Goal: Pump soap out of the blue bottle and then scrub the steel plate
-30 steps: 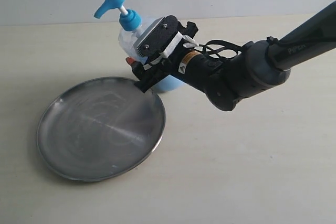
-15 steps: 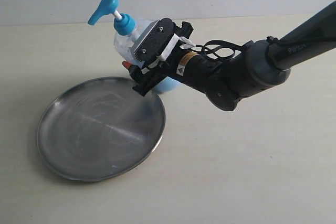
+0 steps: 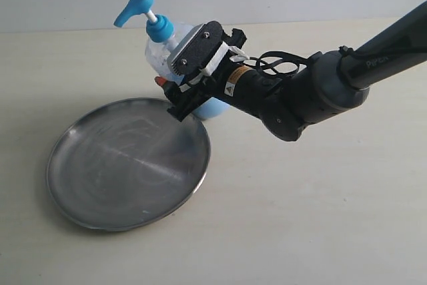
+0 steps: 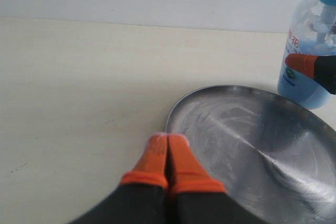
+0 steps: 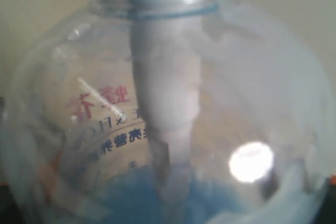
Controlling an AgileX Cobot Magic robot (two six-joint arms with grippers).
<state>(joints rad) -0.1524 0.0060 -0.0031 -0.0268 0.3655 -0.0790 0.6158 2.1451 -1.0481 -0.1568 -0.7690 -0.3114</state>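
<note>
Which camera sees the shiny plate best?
The exterior view: nearly the whole round steel plate is in sight, rim and all. The left wrist view shows only part, cut off at the edge. The right wrist view shows only the blue bottle.

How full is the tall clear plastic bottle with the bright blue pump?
About half full: pale blue liquid fills roughly the lower half of the bottle; above, clear.
</note>
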